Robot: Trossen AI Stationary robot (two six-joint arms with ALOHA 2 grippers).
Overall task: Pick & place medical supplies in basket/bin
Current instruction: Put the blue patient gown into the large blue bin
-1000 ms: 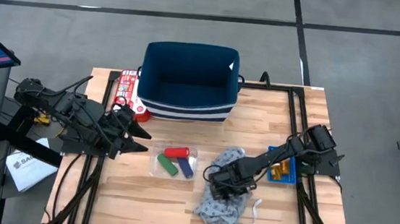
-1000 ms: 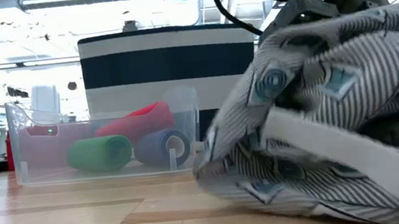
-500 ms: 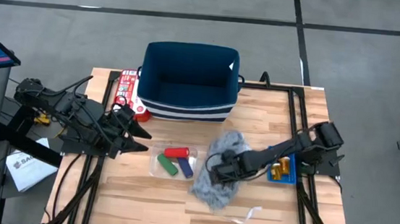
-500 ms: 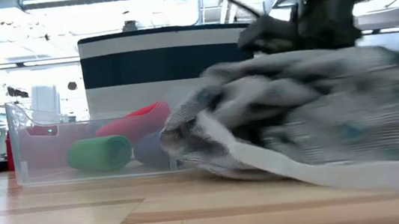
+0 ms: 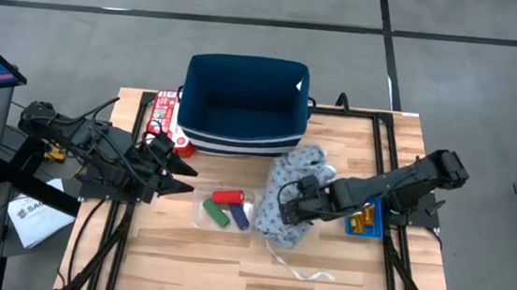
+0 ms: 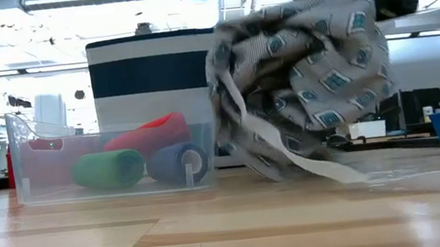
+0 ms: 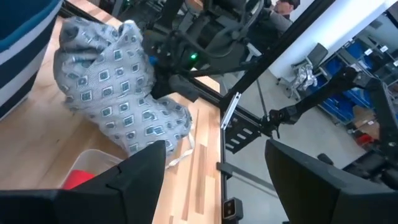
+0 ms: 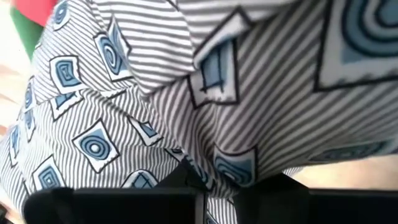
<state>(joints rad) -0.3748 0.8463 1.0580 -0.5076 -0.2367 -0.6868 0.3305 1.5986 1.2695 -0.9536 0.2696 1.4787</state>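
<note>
High view, left to right: our left tool (image 5: pixel 183 178) waits spread open beside the clear tray (image 5: pixel 203 217) of cylinders (image 5: pixel 228 198). Our right tool (image 5: pixel 295 203) is clamped on the grey garment (image 5: pixel 289 187), bunched above the table (image 5: pixel 369 277), presumably to clear the navy basket (image 5: pixel 243 101) rim.

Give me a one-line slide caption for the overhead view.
Right gripper lifts the grey garment beside the navy basket; left gripper waits open by the tray of cylinders.

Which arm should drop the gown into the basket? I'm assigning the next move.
Right: its gripper already grips the lifted gown beside the navy basket. The left gripper waits open.
</note>
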